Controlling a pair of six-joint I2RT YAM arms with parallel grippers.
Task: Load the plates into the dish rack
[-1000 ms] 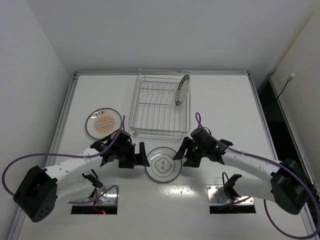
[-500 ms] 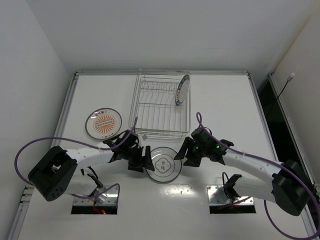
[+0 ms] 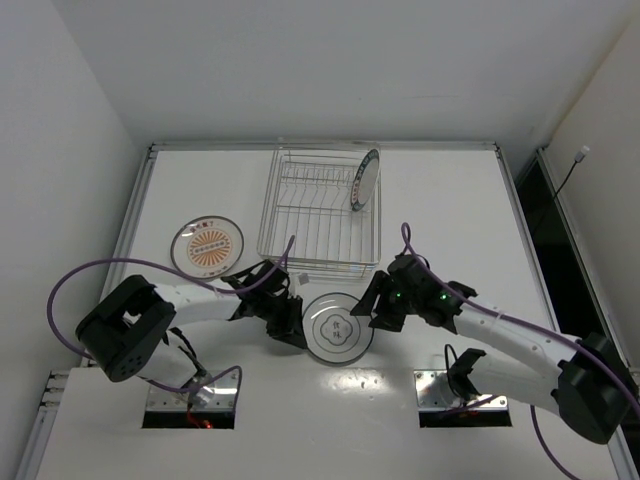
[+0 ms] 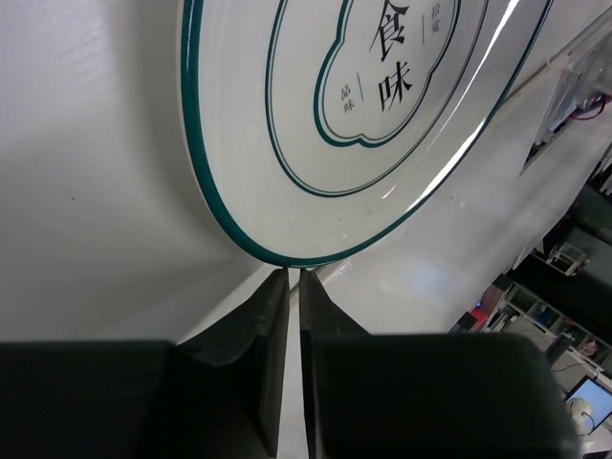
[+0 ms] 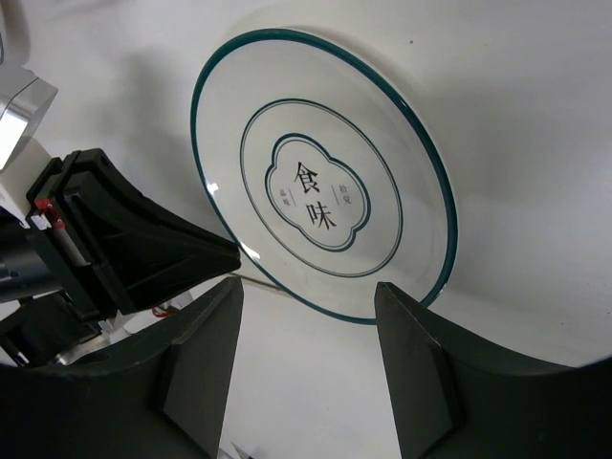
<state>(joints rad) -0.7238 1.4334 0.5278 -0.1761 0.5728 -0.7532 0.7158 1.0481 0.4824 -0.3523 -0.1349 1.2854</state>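
The plate with a thin dark rim and a flower outline [image 3: 338, 326] lies flat on the table just in front of the dish rack [image 3: 318, 212]. My left gripper [image 3: 291, 327] is shut with nothing between its fingers, and its tips [image 4: 287, 277] rest against that plate's [image 4: 363, 105] left rim. My right gripper [image 3: 368, 306] stands open at the plate's right side, its fingers [image 5: 206, 354] apart in front of the plate [image 5: 320, 191]. A plate with a dark patterned rim [image 3: 365, 180] stands upright in the rack's right end. The orange-centred plate [image 3: 207, 247] lies flat left of the rack.
The left gripper's dark body [image 5: 134, 249] shows at the left of the right wrist view, close to the plate. Purple cables loop off both arms. Two floor cut-outs [image 3: 190, 405] [image 3: 462, 398] sit by the arm bases. Raised rails [image 3: 135, 225] edge the table.
My left gripper closed fully and moved right against the flower-outline plate's rim; the plate slid slightly right. The right gripper hardly moved and stayed open.
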